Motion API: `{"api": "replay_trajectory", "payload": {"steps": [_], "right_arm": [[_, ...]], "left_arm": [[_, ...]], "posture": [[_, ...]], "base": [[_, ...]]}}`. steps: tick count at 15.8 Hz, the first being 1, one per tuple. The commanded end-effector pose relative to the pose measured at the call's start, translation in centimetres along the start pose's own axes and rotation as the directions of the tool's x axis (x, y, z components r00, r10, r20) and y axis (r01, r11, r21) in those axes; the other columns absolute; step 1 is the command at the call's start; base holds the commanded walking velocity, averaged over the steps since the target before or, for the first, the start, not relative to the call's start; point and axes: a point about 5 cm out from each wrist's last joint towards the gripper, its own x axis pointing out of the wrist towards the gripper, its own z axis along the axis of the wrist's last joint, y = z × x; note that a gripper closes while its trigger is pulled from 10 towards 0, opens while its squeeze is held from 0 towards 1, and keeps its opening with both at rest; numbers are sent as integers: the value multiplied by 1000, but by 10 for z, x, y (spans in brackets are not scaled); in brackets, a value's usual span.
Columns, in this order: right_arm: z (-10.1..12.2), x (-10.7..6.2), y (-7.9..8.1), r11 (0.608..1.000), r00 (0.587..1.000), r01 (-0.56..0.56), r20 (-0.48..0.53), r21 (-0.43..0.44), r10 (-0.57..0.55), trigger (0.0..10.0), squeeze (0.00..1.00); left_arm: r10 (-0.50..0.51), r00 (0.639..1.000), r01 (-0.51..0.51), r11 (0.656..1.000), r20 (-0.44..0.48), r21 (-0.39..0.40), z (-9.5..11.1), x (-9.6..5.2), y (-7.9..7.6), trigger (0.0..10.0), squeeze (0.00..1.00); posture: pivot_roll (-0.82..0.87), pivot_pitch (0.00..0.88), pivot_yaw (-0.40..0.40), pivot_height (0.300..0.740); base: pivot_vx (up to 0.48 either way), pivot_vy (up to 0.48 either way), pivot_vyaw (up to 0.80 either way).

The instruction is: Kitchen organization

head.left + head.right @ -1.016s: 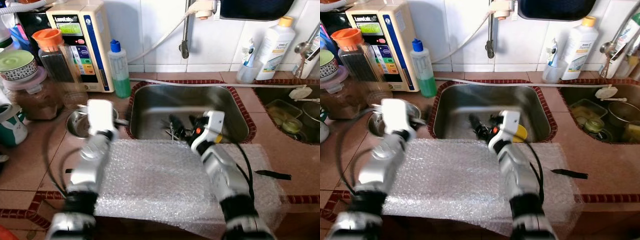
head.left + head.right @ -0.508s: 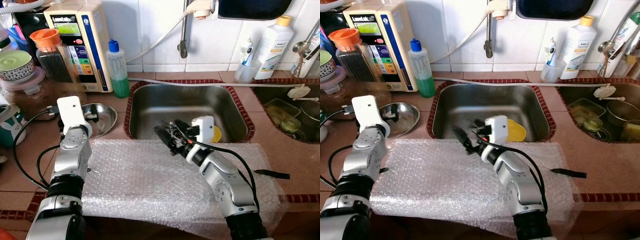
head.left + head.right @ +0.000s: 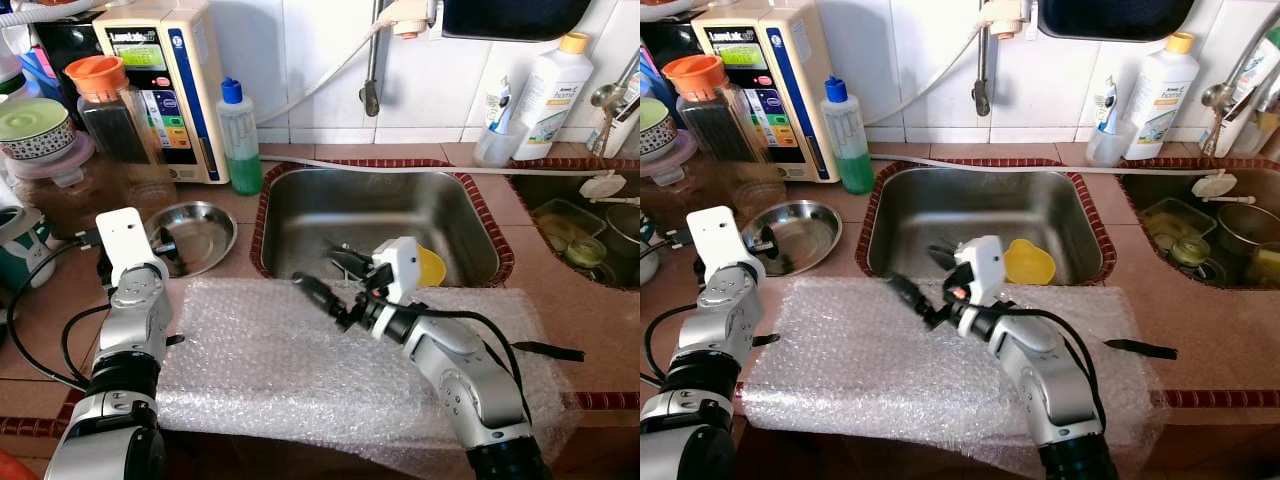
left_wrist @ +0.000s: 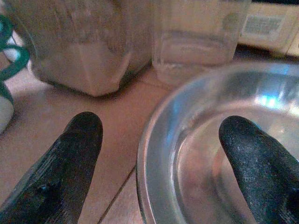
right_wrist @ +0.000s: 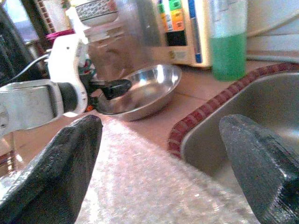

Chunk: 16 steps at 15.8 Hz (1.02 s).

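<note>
**Both grippers shifted left at the kitchen sink**

Since half a second ago, the right gripper (image 3: 325, 290) has been swung leftwards, out from over the sink (image 3: 300, 205) and across to the near left corner of its rim, above the far edge of the bubble wrap (image 3: 300, 370) spread over the tiled counter (image 3: 560, 310). Its two black fingers are spread wide apart, and nothing is held between them. The left gripper (image 3: 160, 243) has been carried slightly lower and is placed at the left rim of the steel bowl (image 3: 205, 230), left of the sink. Its fingers (image 4: 254, 163) are parted, one seen inside the bowl and one outside over the counter; no grip on the rim is made. A yellow dish (image 3: 1030, 264) is seen lying in the sink.
</note>
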Motion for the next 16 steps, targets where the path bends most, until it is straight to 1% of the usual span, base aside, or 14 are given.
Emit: {"api": "replay_trajectory", "payload": {"steps": [1,2,3,4,5,6,7,8,9,12,16], "right_arm": [[2,-1,2,1000,1000,-17,0,-1,17,10000,996],[1,-1,1,1000,1000,-5,-6,-8,5,10000,988],[1,-1,0,1000,1000,4,-8,-6,-4,10000,988],[0,0,0,1000,1000,7,-13,-7,-7,10000,988],[0,0,1,1000,1000,3,-15,-12,-3,10000,988],[0,0,1,1000,1000,0,-19,-18,-1,10000,988],[0,0,1,1000,1000,0,-21,-23,0,10000,988],[0,0,1,1000,1000,1,-22,-24,-2,10000,992],[0,0,0,1000,1000,5,-23,-26,-6,10000,992],[0,1,-2,999,999,23,-23,-31,-24,10000,992],[0,0,-4,999,999,36,-27,-39,-37,10000,992]], "left_arm": [[-4,999,5,1000,-41,17,-5,1,-1,10000,0],[-4,999,4,1000,-51,-1,-6,0,-2,10000,0],[-12,997,11,1000,-70,-13,-8,0,-3,8941,0],[-34,995,31,999,-99,-28,-13,1,-3,4275,0],[-26,993,21,999,-117,-48,-15,1,-3,2196,0],[-28,992,21,998,-122,-59,-15,1,-3,1255,0],[-30,993,24,998,-116,-55,-14,1,-3,588,0],[-32,993,25,998,-114,-58,-14,2,-3,627,0],[-34,993,27,998,-112,-61,-13,2,-3,0,0],[-36,991,29,998,-126,-61,-15,3,-1,0,0],[-34,990,23,996,-139,-81,-18,2,2,0,0]], "posture": [[-34,0,45,740],[-34,0,45,740],[-33,0,44,740],[-33,0,44,740],[-33,0,44,740],[-33,0,45,740],[-33,0,45,740],[-33,0,45,740],[-33,0,45,740],[-32,0,46,740],[-35,0,44,740]], "base": [[0,0,0],[0,0,0],[0,0,0],[0,0,0],[0,0,0],[0,0,0],[0,0,0],[0,0,0],[0,0,0],[0,0,0],[0,0,0]]}}
